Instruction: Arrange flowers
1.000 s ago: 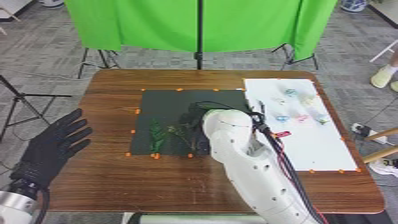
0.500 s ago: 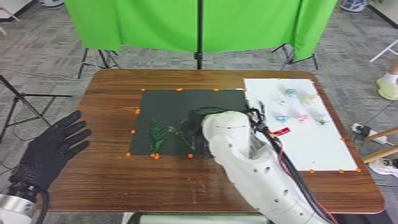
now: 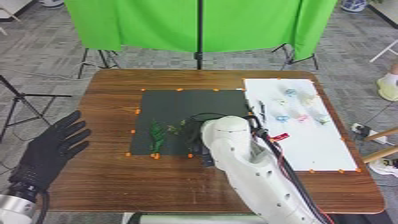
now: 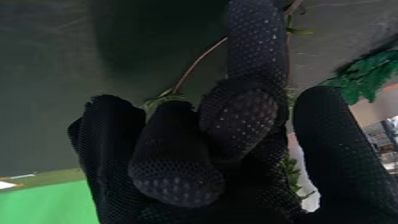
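Note:
In the head view, my right hand (image 3: 197, 136) is low over the dark mat's right part, partly behind its own arm. My left hand (image 3: 55, 145) stands open off the table's left side. A dark green leafy stem (image 3: 157, 137) lies on the mat, with a thin sprig (image 3: 174, 129) between it and my right hand. In the right wrist view, my right hand (image 4: 240, 120) has its fingers curled round the thin sprig (image 4: 202, 62); small leaves show beside and between the fingers. Beyond the hand is the green leafy stem (image 4: 362, 75).
Right of the dark mat (image 3: 191, 100), a white sheet (image 3: 311, 150) holds several small blue, pink and pale flowers (image 3: 302, 118). Orange tape marks both sheets' edges on the brown table (image 3: 111, 100). A green screen (image 3: 151, 25) stands behind.
My right hand and forearm have shifted slightly nearer the table's front edge. The thin sprig beside the hand has changed its lie. The left hand has barely moved.

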